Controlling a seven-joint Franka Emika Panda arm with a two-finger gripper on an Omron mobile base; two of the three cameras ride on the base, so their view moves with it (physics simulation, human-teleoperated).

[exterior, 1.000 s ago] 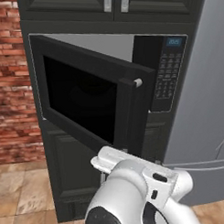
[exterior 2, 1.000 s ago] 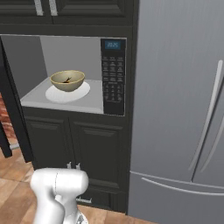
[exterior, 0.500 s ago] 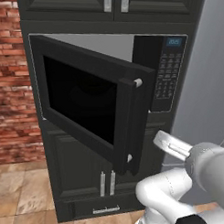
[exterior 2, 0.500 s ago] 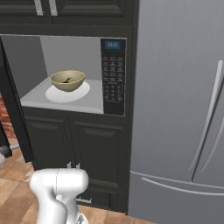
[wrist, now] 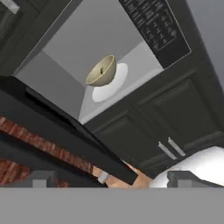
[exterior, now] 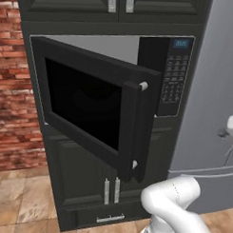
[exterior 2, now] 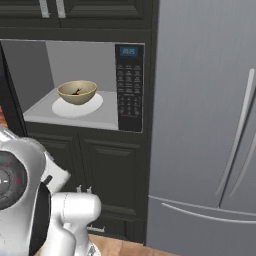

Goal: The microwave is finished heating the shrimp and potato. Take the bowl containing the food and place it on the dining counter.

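A grey fridge (exterior 2: 200, 125) stands at the right, with two long curved handles (exterior 2: 240, 135) running down its upper doors and another curved handle (exterior 2: 200, 212) across the drawer below. Black panelled cabinet doors (exterior 2: 107, 175) sit low beside it, each with a small silver pull (exterior: 111, 190), and a drawer (exterior: 103, 218) with a thin pull lies under them. More black cabinet doors (exterior: 113, 4) with silver pulls close off the top. A red brick wall (exterior: 15, 86) fills the left side. The floor (exterior: 15, 200) is of tan stone tiles. A flat white turntable plate (exterior 2: 77, 106) lies on a light grey floor.
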